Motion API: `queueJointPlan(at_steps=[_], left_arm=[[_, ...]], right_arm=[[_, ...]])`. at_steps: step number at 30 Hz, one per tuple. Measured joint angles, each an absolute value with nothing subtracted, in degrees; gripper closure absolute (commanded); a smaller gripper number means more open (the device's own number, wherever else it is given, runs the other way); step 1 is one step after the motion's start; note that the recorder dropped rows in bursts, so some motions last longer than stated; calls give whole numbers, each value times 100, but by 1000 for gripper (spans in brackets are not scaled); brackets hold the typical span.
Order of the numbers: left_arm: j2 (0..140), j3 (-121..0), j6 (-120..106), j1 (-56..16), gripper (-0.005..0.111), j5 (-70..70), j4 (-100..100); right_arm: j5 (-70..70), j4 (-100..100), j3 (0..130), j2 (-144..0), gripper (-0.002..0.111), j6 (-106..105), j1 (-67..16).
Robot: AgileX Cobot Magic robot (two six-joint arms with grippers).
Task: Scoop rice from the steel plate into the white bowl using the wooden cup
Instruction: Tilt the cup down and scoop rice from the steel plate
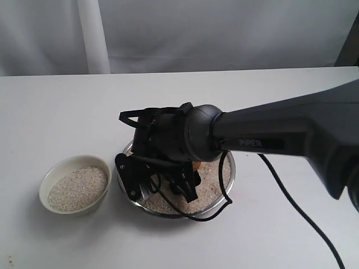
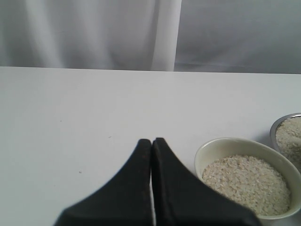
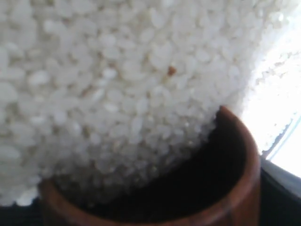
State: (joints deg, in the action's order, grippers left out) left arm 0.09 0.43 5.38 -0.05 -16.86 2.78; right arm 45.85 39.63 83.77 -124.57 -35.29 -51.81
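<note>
The rice is seen as off-white to pale beige, with one small brown fleck among the grains. The wooden cup is coloured reddish-brown, faintly streaked, with a much darker inside. The white bowl is shown in cream, and the steel plate in shiny silver. The right arm is finished in dark grey with pale lettering, and the left gripper in matt black. The table is coloured white, and the curtain pale grey.

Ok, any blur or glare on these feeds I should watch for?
Right wrist view: rice very close and soft, washed-out glare at one edge, wooden cup rim fairly clear. Left wrist view: left gripper blurred up close, white bowl in focus. Exterior view: even light, soft shadows, no strong glare on the steel plate.
</note>
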Motion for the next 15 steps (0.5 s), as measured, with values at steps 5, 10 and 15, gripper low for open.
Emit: queueJointPlan(at_steps=[5, 10, 15], left_arm=[[9, 43, 538, -5, 107, -1686, 278], [9, 43, 538, -5, 107, -1686, 278], [9, 43, 538, -5, 107, -1686, 278]], right_arm=[[4573, 3587, 8387, -12433, 108, -3455, -5101], [4552, 3238, 8413, -12424, 108, -3455, -5014], [4362, 2797, 8413, -12395, 108, -3433, -4880]])
